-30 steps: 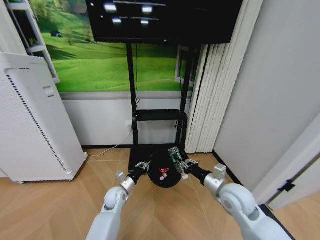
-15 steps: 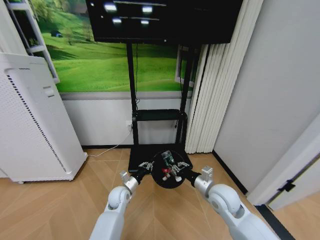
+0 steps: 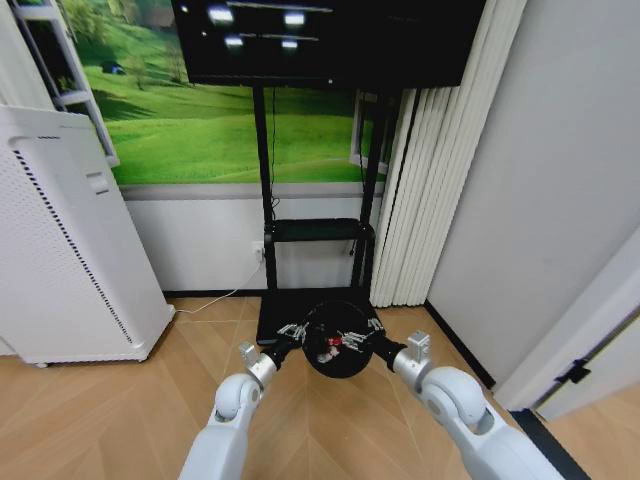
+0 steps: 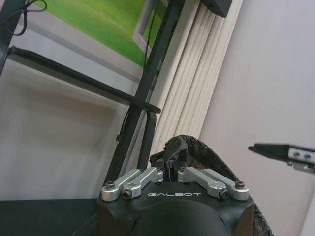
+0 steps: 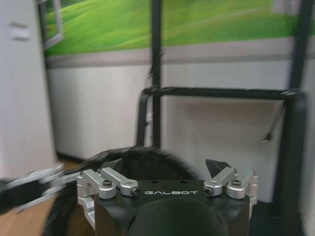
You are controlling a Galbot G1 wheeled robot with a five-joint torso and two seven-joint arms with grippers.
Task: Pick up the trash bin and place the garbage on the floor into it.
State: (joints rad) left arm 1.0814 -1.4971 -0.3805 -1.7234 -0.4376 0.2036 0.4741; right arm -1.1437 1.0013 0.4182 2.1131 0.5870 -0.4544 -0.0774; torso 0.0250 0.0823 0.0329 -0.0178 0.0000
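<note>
— Black mesh, that's the trash bin (image 3: 335, 347), held up off the wooden floor (image 3: 120, 410) before the TV stand (image 3: 315, 232), red-and-white garbage (image 3: 327, 346) inside.

— Who has it?

— The left gripper (image 4: 173, 164) is clamped on its rim. The right gripper (image 5: 167, 169) hangs spread over the mouth, holding nothing.

— The risk?

— One-sided grip: the bin could tilt and spill.

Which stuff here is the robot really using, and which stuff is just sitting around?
Using:
- bin, held at its rim by the left pincer
- red-and-white scrap inside the bin
- right pincer, open above the bin

Sitting around:
- TV stand
- white cabinet
- curtain
</note>
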